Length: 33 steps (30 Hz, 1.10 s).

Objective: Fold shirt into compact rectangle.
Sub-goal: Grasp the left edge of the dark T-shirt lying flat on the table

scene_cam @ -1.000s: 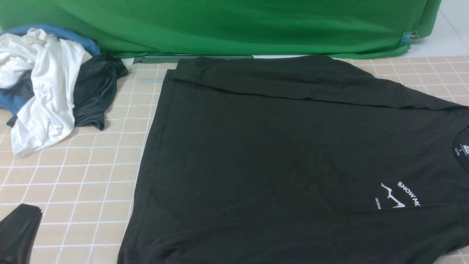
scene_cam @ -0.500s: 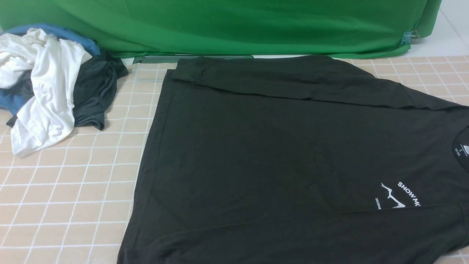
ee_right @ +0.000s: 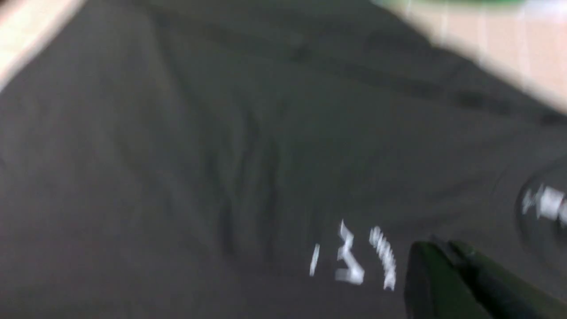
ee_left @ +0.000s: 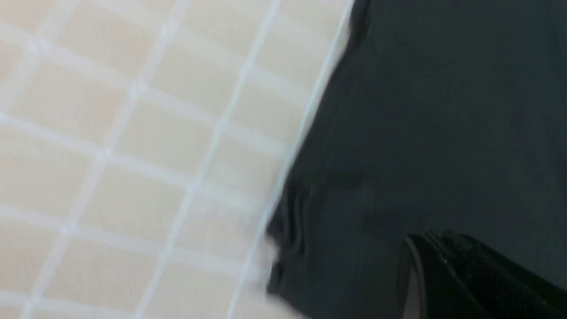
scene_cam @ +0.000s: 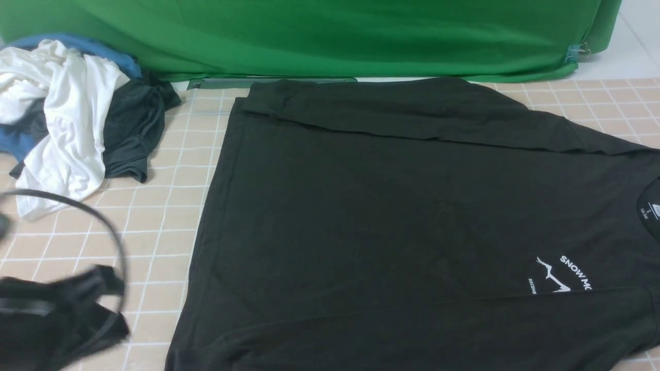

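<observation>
Re-entering at lower left, the left arm (scene_cam: 51, 319) is nearing the shirt (scene_cam: 392, 206) lying centre-right. The left gripper (ee_left: 436, 243) and right gripper (ee_right: 436, 250) are hovering closed, empty. Long edges are lying folded inward; crosswise folds are remaining.

Probably a robot-recording lab: a green backdrop cloth (scene_cam: 335, 36) hangs at twelve o'clock, fastened by a binder clip (scene_cam: 577, 50), behind a beige grid-marked tabletop (scene_cam: 129, 232).

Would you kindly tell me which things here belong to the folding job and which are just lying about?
For the job: black SNOW T-shirt, left pincer, right pincer.
Lying about: white garment, dark grey garment, blue garment, green backdrop cloth.
</observation>
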### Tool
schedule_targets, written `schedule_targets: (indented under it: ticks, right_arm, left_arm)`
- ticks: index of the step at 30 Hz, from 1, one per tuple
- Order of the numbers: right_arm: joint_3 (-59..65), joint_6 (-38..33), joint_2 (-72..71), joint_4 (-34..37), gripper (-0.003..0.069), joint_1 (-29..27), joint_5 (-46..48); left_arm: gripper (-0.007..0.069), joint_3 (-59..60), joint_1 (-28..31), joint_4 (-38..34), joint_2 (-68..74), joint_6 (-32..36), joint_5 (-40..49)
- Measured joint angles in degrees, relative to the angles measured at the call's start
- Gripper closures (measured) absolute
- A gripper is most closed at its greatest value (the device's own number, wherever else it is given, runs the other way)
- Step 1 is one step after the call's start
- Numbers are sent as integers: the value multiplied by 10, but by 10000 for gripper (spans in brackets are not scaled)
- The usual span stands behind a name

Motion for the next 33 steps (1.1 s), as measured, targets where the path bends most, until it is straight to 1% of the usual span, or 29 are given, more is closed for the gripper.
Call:
schedule_targets:
  ticks: [1, 2, 3, 5, 7, 10, 11, 12, 14, 15, 16, 17, 19, 22, 26, 30, 33]
  right_arm:
    - [0, 0, 17, 0, 622, 0, 6]
    - [0, 0, 20, 0, 622, 0, 6]
    - [0, 0, 29, 0, 620, 0, 8]
    - [0, 0, 33, -1, 620, 4, 8]
    - [0, 0, 34, -1, 617, 15, 8]
    - [-1, -5, 34, -1, 608, 25, 6]
    - [-1, -5, 34, -1, 607, 26, 6]
    - [-1, -8, 34, -1, 603, 28, 4]
    - [-1, -11, 34, -1, 601, 29, 2]
    - [-1, -11, 34, -1, 597, 29, -1]
    - [-1, -11, 34, -2, 596, 29, -1]
    - [-1, -11, 34, -2, 592, 29, -3]
    - [-1, -11, 34, -2, 587, 29, -4]
    - [-1, -10, 34, -2, 578, 29, -5]
    - [-1, -9, 34, -2, 567, 29, -5]
    - [-1, -9, 34, -2, 553, 29, -5]
    - [-1, -8, 34, -2, 543, 29, -5]
  left_arm:
    - [607, -1, 0, -29, 55, 43, 27]
    - [607, -2, 0, -32, 68, 48, 32]
    - [607, -2, 0, -50, 112, 80, 46]
    - [607, -2, -4, -56, 145, 95, 49]
    - [607, -2, -29, -50, 179, 90, 35]
    - [607, -2, -84, -25, 206, 46, -11]
    - [607, -3, -94, -23, 210, 42, -15]
    - [607, -5, -133, 6, 226, 3, -48]
    - [607, -12, -166, 44, 245, -47, -70]
    - [603, -20, -188, 84, 260, -84, -76]
    - [602, -22, -193, 89, 263, -88, -76]
    - [590, -32, -207, 119, 274, -115, -76]
    - [570, -43, -213, 137, 283, -130, -77]
    - [508, -52, -217, 158, 289, -135, -91]
    - [392, -52, -217, 185, 290, -145, -106]
    - [263, -51, -217, 191, 290, -147, -123]
    - [202, -40, -217, 193, 290, -151, -152]
